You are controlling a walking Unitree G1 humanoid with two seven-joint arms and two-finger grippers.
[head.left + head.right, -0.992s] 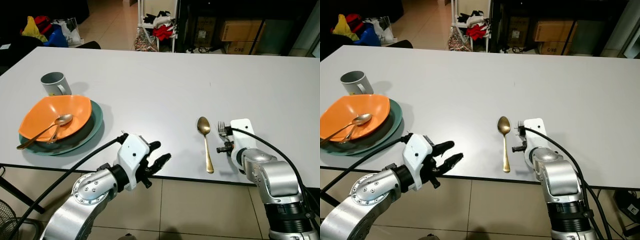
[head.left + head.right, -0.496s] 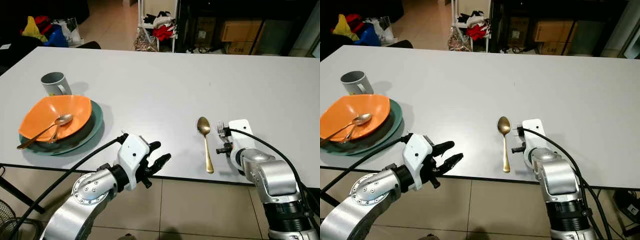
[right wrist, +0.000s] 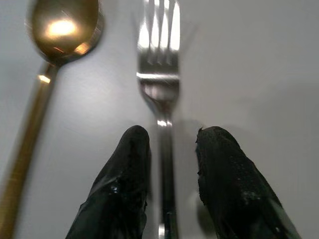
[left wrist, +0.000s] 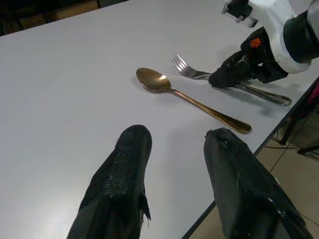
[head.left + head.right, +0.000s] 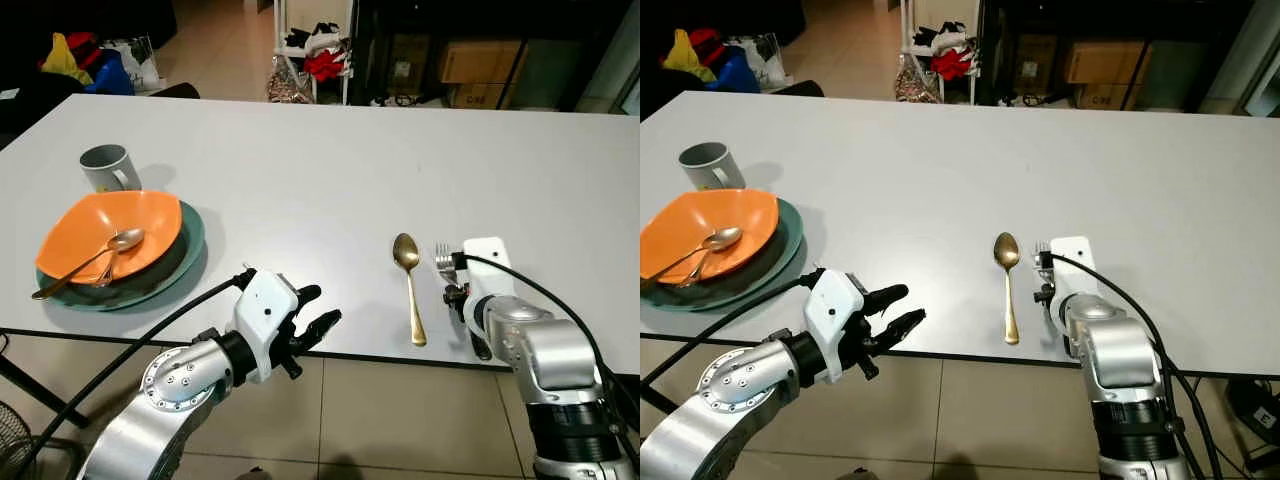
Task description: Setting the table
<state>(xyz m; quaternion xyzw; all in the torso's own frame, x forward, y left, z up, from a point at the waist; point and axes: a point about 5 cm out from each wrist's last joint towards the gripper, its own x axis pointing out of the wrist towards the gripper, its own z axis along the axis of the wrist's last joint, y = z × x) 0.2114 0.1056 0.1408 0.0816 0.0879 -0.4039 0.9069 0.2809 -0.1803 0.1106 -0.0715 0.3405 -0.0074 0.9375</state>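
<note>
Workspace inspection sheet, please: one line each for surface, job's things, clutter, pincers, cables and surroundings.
Surface: white table, mostly bare.
Job's things: gold spoon beside silver fork; orange bowl holding two spoons, on green plate; grey mug behind.
Clutter: nothing seen on the table.
Pincers: right pincer open, straddling the fork handle; left pincer open, at the table's near edge.
Cables: black cable along each arm.
Surroundings: boxes, clothes, tiled floor.

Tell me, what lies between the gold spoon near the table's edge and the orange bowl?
Bare white table, as both eye views show. The open left gripper hovers at the near edge between gold spoon and orange bowl.
</note>
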